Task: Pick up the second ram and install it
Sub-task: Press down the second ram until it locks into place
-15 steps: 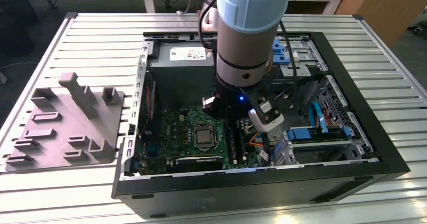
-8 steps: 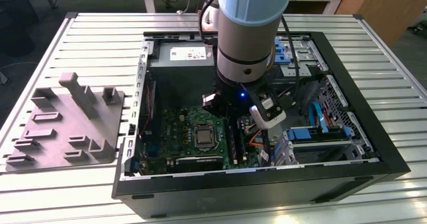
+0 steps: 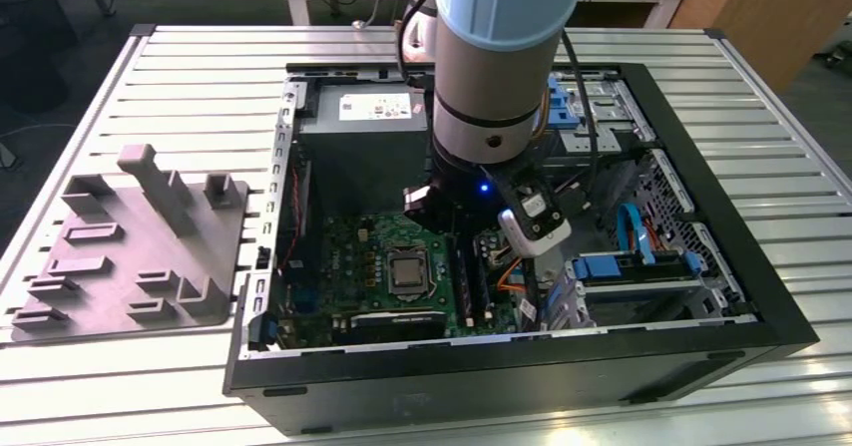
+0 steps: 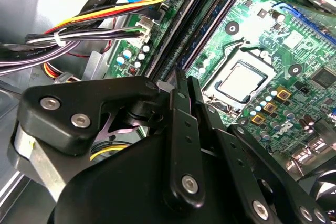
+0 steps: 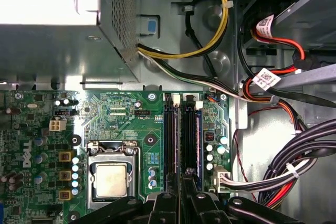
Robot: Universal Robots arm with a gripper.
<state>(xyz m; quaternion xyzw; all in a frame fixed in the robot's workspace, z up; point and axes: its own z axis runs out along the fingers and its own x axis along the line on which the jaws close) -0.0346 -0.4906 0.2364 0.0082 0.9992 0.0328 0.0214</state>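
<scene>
Motherboard (image 5: 121, 114) below; second ram (image 5: 187, 140) between fingers (image 5: 164, 205).

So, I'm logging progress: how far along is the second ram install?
Done: the pick-up. The second ram is already inside the open case. In hand: the gripper looks closed on it, holding it edge-on along the memory slots beside the processor socket. Left: seating it. Whether it has clicked home cannot be told.

I note a ribbed, matt metal table (image 3: 745, 77), a matt grey plastic block (image 3: 134, 241), a glossy green motherboard (image 5: 121, 114), and a matt black gripper (image 4: 181, 85).
</scene>
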